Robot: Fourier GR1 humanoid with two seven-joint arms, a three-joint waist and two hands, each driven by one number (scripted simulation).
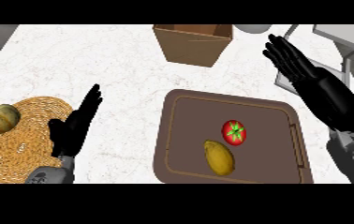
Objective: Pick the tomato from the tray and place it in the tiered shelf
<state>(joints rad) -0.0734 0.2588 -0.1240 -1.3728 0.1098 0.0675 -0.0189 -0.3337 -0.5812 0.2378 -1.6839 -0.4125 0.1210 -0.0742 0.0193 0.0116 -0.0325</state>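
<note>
That round red tomato (234, 132) on the brown tray (181, 138) looked smooth and squishy; I'd cup its sides. Right hand (294, 61) hung open, fingers straight.

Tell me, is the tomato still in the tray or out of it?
In the tray. The tomato lies on the brown tray beside a lemon; neither hand touches it.

The white marbled counter (117, 73) carries a brown tray (181, 138), a woven mat (31, 138) and a cardboard box (194, 45).
</note>
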